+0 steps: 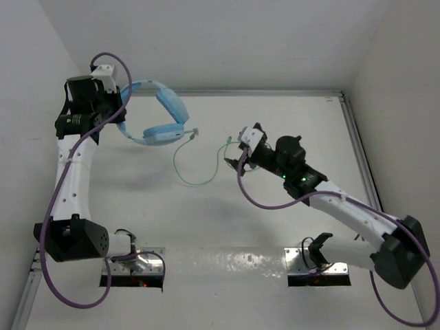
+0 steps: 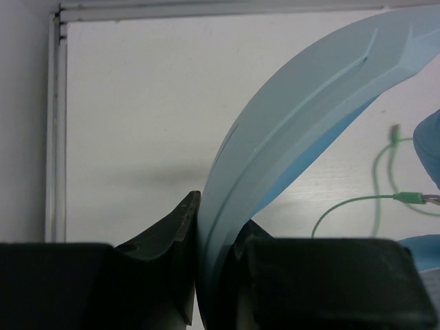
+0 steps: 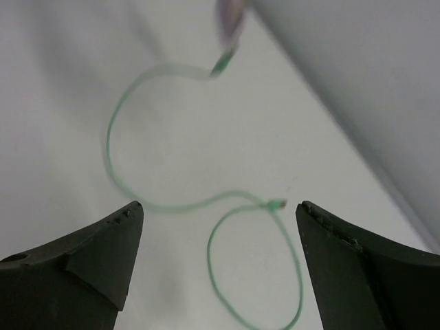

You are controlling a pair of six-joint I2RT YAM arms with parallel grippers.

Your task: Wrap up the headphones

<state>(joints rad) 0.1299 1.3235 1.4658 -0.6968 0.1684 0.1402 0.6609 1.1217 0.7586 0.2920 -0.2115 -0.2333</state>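
So left end effector [image 2: 210, 230] is clamped on headband [image 2: 309, 110] to anchor headphones [image 1: 165, 117], while right end effector [image 3: 218, 206] hangs wide over loose cord [image 3: 110, 148], prob. lining up a grab.

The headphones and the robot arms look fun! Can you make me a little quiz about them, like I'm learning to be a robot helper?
1. True or false: the left gripper is shut on the headband of the headphones.
2. Pick one. The right gripper is: A) squeezing an ear cup, B) open over the green cord, holding nothing, C) pinching the plug of the cord.
3. Fill the gap: the green cord lies in loops on the white ____.

Key: 1 true. 2 B. 3 table.
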